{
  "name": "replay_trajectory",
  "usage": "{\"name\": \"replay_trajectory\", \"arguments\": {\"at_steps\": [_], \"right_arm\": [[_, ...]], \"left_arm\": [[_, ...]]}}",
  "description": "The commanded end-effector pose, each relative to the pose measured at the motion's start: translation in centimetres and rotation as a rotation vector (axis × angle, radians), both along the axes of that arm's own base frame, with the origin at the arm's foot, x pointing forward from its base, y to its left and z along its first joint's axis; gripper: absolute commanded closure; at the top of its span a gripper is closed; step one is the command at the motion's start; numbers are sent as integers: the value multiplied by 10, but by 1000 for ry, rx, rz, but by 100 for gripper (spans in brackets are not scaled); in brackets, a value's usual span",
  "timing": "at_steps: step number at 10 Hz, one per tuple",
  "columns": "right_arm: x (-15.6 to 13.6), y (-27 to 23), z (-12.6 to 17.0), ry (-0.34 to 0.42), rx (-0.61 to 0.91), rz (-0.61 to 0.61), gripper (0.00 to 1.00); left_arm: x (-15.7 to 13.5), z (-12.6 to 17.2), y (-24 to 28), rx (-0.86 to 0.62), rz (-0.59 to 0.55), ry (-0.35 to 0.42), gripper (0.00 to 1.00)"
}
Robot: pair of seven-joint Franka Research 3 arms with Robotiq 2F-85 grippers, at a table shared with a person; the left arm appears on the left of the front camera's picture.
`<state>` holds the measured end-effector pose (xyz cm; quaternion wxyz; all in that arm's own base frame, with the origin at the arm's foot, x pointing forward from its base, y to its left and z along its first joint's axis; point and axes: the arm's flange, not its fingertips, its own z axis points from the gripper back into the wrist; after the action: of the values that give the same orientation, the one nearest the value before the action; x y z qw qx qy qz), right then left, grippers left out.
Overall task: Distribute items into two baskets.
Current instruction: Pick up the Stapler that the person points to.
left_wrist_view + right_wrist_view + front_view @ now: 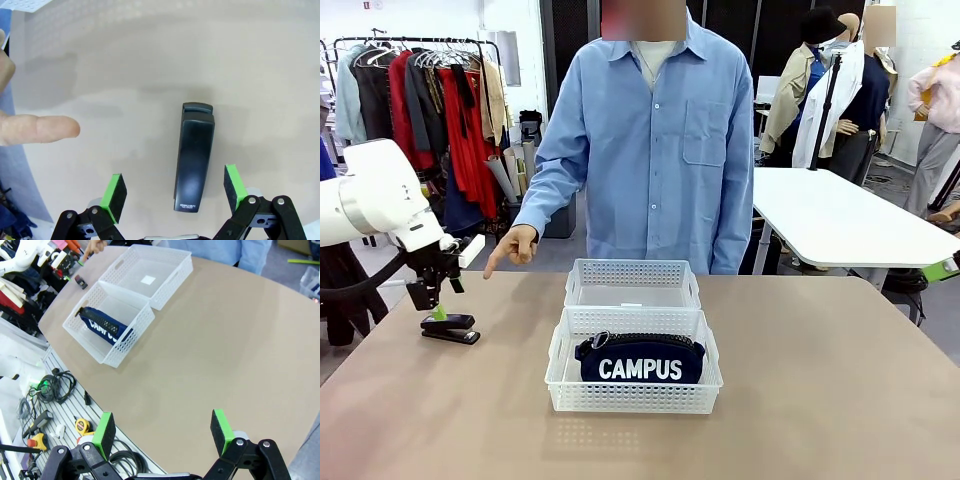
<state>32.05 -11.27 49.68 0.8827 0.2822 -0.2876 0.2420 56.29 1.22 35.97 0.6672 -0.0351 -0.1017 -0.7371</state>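
Both grippers gape open. At the table's [820,400] left, the black stapler [195,155] lies between the fingers [114,192] of the left gripper [174,189], closer to one finger; the right gripper [164,432] holds nothing.

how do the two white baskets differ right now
The near basket holds the navy CAMPUS pouch; the far basket holds no item. The near basket sits toward the robot's edge of the table, and the far basket sits right behind it. Both are white, perforated and upright.
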Motion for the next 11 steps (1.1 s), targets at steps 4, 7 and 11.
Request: {"name": "replay_trajectory", "arguments": {"at_steps": [4, 7, 11], "right_arm": [[0, 0, 2, 4, 6, -2, 0], [0, 0, 2, 4, 6, -2, 0], [0, 0, 2, 4, 6, -2, 0]], "left_arm": [[-9, -16, -1, -33, -1, 60, 0], [-17, -38, -1, -34, -10, 99, 0], [-20, -45, 2, -25, -1, 105, 4]]}}
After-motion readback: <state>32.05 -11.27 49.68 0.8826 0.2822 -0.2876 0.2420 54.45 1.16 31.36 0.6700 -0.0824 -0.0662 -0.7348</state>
